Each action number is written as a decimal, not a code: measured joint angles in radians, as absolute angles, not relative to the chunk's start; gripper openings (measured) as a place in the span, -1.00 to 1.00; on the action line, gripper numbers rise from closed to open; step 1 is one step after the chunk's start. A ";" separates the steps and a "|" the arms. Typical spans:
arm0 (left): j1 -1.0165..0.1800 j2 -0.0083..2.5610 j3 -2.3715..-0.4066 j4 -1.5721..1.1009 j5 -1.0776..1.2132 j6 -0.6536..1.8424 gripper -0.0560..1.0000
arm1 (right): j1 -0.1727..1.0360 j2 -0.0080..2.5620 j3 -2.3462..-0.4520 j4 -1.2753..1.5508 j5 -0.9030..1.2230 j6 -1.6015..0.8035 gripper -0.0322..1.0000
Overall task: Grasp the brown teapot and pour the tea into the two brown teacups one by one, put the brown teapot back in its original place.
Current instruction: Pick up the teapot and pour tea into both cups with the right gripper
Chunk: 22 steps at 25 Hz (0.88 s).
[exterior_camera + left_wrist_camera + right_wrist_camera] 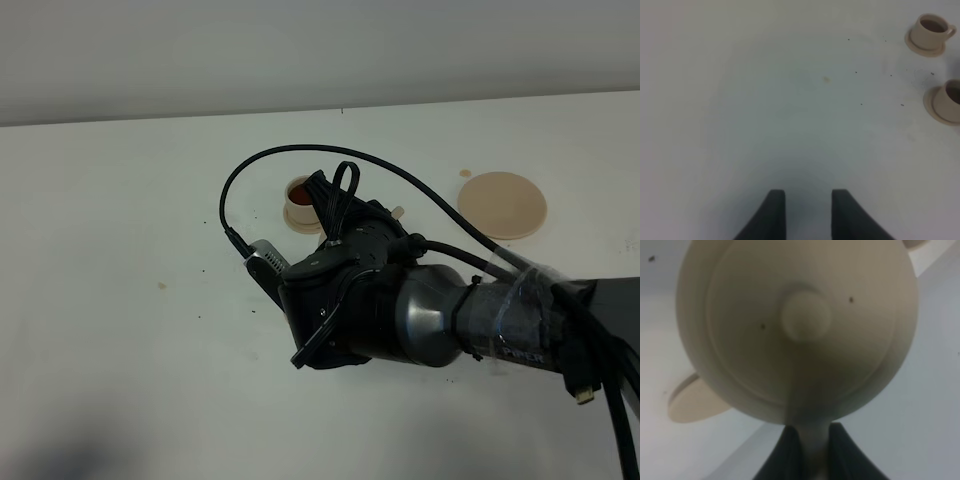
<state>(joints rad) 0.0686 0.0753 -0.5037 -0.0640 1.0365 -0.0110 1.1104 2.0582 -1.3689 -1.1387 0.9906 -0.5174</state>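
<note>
On the left side of the white table (pixel 110 250) there is only bare top with a few tiny dark specks. The left gripper (pixel 808 212) does not show in the high view. Its own camera shows its two dark fingers (pixel 771 215) standing apart over the bare table, with nothing between them.

In that same view two small tan cups sit off to one side. The far cup (pixel 931 30) sits on its little saucer and has dark tea inside. The near cup (pixel 949 100) sits on its own saucer too, partly cut off by the edge, and it looks dark inside as well.

In the middle of the high view, one cup with dark tea (pixel 301 198) peeks out behind the big dark right arm (pixel 400 300). The arm hides the other cup.

The right gripper (pixel 812 450) is squeezed tight on the loop handle of the brown teapot (pixel 800 325). The teapot fills that camera's view, lid and round knob facing it. A cup's saucer (pixel 692 402) shows behind the pot.

To the right, the big flat round saucer (pixel 503 203) lies on the table with nothing on it, well apart from the arm's hand.
</note>
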 joint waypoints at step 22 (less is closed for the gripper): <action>0.069 0.075 -0.504 -0.064 1.037 -0.011 -0.43 | 1.110 2.058 -1.369 -1.170 0.969 -0.526 -0.74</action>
<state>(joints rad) 0.0686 0.0753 -0.5037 -0.0640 1.0365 -0.0110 1.1104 2.0582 -1.3689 -1.1700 0.9693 -0.5258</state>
